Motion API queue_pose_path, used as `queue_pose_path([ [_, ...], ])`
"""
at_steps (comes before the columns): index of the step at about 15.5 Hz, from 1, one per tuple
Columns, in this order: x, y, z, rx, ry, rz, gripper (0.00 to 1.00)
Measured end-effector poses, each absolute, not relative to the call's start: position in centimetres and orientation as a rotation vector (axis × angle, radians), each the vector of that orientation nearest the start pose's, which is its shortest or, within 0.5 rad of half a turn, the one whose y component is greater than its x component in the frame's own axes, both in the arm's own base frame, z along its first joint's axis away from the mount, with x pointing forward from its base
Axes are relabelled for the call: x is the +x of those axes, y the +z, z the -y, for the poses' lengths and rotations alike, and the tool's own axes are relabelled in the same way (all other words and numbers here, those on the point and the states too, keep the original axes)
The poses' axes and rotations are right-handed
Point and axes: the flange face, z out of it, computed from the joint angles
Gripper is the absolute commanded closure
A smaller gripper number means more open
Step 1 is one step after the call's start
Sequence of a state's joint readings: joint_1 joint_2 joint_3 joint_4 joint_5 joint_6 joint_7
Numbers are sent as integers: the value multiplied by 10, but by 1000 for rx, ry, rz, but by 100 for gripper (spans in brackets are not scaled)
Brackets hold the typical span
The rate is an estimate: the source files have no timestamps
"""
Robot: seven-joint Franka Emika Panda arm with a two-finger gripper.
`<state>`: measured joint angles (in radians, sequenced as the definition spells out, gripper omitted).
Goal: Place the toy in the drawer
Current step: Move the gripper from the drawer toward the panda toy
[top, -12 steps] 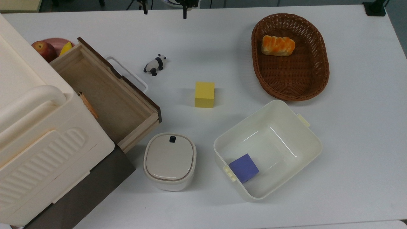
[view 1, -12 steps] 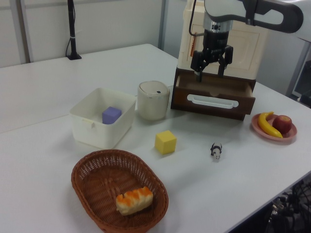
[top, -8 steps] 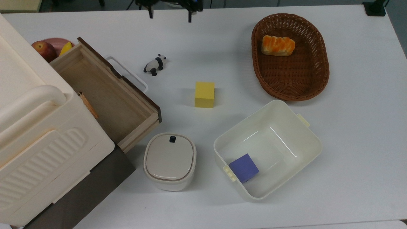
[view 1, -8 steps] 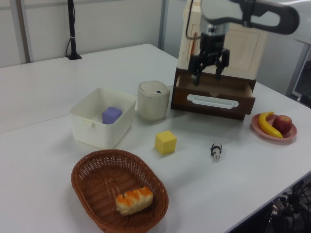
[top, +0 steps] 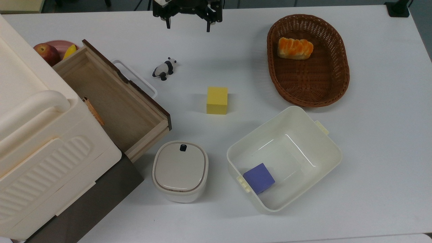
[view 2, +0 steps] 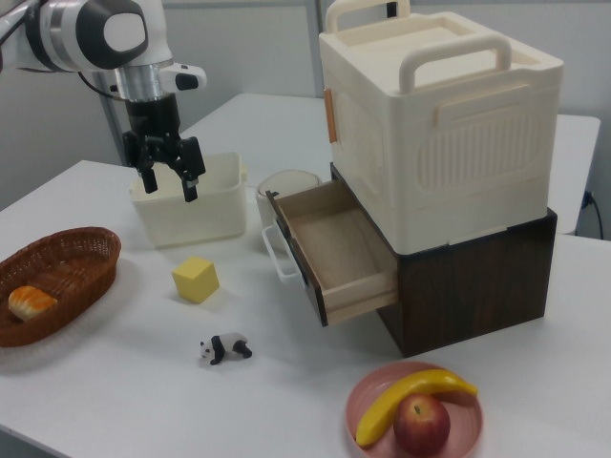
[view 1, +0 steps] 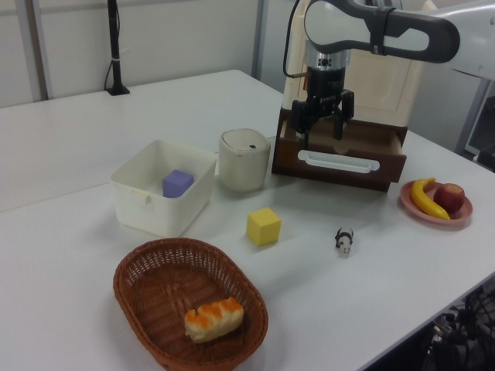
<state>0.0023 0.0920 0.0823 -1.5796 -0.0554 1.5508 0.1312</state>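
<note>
The toy, a tiny black-and-white panda (top: 164,68) (view 1: 344,240) (view 2: 225,349), stands on the white table just off the drawer's handle. The drawer (top: 111,101) (view 1: 340,148) (view 2: 336,250) is pulled out of the dark brown cabinet, light wood inside with a dark front and a white loop handle. My gripper (top: 187,26) (view 1: 318,137) (view 2: 170,186) hangs open and holds nothing, high above the table. In the top view it is above and slightly right of the panda, well apart from it.
A yellow cube (top: 217,100) sits mid-table. A wicker basket (top: 341,81) holds a bread roll (top: 295,48). The white bin (top: 324,141) contains a purple cube (top: 259,178). A lidded cream pot (top: 180,170) stands by the drawer's corner. A fruit plate (view 2: 415,412) lies beside the cabinet.
My gripper has come further into the top view, toward the table's middle, and has sunk lower in the left view. It stays open. The panda and the other objects have not moved.
</note>
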Motion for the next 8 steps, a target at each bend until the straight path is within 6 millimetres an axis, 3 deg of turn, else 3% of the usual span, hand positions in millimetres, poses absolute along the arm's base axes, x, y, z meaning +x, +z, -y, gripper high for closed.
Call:
queue_pose_path([
  [8,555,570,-41,-3201,99,-68,0],
])
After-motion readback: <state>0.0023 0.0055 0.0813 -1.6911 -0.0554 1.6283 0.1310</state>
